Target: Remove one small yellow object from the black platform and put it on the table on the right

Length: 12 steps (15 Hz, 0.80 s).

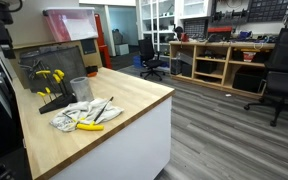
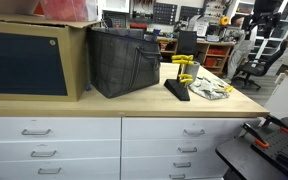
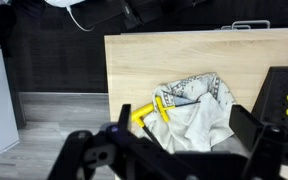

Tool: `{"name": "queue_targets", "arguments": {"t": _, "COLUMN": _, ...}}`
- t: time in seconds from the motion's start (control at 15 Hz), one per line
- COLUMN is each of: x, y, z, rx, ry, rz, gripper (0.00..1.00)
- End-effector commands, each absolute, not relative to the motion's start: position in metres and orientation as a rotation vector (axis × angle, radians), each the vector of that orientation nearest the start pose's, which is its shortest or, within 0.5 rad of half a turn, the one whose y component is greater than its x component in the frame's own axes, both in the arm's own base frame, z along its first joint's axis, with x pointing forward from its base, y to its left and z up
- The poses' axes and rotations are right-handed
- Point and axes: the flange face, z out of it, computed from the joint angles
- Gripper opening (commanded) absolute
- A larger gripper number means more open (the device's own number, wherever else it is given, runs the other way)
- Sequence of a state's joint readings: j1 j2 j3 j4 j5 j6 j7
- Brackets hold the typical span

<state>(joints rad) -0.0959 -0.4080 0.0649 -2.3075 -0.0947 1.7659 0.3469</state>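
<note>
A black platform [image 1: 52,98] stands on the wooden table [image 1: 134,100] and holds small yellow objects [image 1: 50,75]. It also shows in an exterior view [image 2: 176,90] with the yellow objects [image 2: 184,63] on its pegs, and at the right edge of the wrist view [image 3: 280,95]. A crumpled white cloth [image 3: 196,112] lies beside it, with yellow pieces [image 3: 147,112] at its edge. My gripper [image 3: 184,122] is open and empty, high above the cloth. It does not show clearly in the exterior views.
A grey cup [image 1: 80,88] stands behind the cloth [image 1: 77,114]. A dark bag [image 2: 124,60] and a cardboard box with a blue cabinet [image 2: 29,60] sit on the counter. The table edge [image 3: 106,80] drops to grey floor. Office chairs [image 1: 152,58] stand beyond.
</note>
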Motion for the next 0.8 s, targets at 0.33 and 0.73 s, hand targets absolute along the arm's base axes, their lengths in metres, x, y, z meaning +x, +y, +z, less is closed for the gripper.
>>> {"name": "queue_targets", "arguments": {"t": 0.33, "x": 0.478, "y": 0.044, "z": 0.479, "rx": -3.209, "ry": 0.758, "rz": 0.203, "gripper": 1.0}}
{"name": "queue_targets", "arguments": {"t": 0.73, "x": 0.498, "y": 0.094, "z": 0.46, "rx": -3.21, "ry": 0.799, "rz": 0.163, "gripper": 1.0}}
